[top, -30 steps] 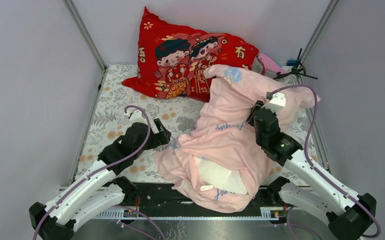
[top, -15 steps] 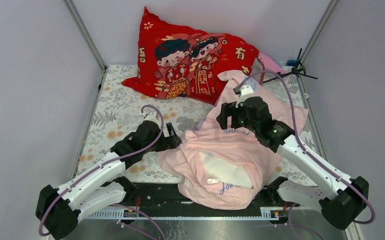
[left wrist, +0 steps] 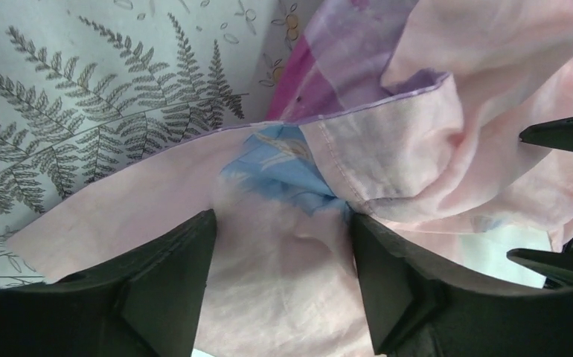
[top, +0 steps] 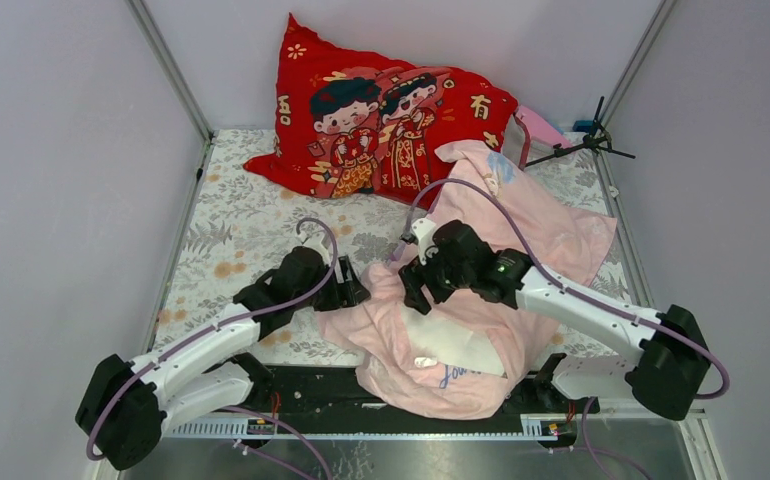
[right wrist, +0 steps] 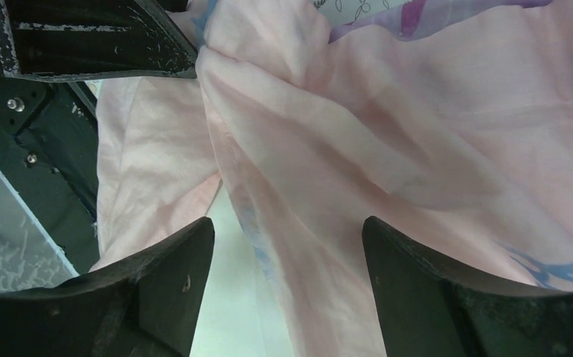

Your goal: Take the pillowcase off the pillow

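Nearby, pillow (top: 453, 348): only a cream-white patch showed through the case's mouth at the near edge of the counter (top: 231, 225). The rest lay under cloth, so I judged it mostly still inside.
Pillowcase (top: 531, 225): pale pink and crumpled, it was heaped from the near edge toward the far right. Its open end faced the arms, probably so both could reach the hem.
Left hand (left wrist: 282, 223): open, with its fingers standing either side of a bunched hem fold bearing a blue print. Nothing was pinched. It sat at the left rim of the mouth, apparently placed to take that fold.
Right hand (right wrist: 287, 223): open, with fingers spread wide over loose pink cloth beside the white patch, gripping nothing. It was just beside the left hand, tips toward it, presumably to take the other side of the opening.
Step, as judged: both hands were lining up a hold at the mouth, and the case was not yet off.
Risk, as judged: thin, layered cloth could let a hand catch one layer only, or catch the pillow with it.
Red cushion (top: 381, 120): propped against the back wall, it touched the pink heap's far end and was not part of the job.
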Tool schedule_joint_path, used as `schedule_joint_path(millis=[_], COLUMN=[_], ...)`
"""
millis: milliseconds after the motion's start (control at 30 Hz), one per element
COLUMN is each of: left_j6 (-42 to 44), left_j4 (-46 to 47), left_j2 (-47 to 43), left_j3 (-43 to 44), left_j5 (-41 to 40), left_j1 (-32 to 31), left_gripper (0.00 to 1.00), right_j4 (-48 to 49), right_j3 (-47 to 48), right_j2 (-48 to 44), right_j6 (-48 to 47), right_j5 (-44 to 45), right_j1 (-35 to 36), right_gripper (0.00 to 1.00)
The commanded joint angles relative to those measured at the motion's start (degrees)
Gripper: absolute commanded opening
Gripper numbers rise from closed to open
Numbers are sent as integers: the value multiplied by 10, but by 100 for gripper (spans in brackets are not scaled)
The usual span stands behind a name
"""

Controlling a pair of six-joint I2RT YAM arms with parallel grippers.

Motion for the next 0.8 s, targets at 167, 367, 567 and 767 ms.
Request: schedule_joint_path(millis=[167,367,567,767], left_j6=[5,51,104,157], left_j4=[103,118,163,97], left_j2=[44,82,186,250], left_j3=[-41,-18,123,318], left_j5=[41,6,-16,-107], left_j1=[12,12,12,15], left_gripper=[35,0,0,0], right_j4=[72,204,245,217], right_j3=[-8,-72,-97,-72], right_j2=[31,-56,-127,-149], right_j6=[15,81,84,87], right_j5=[53,154,261,307], right_j1=[9,9,9,9], right_gripper=[32,0,0,0])
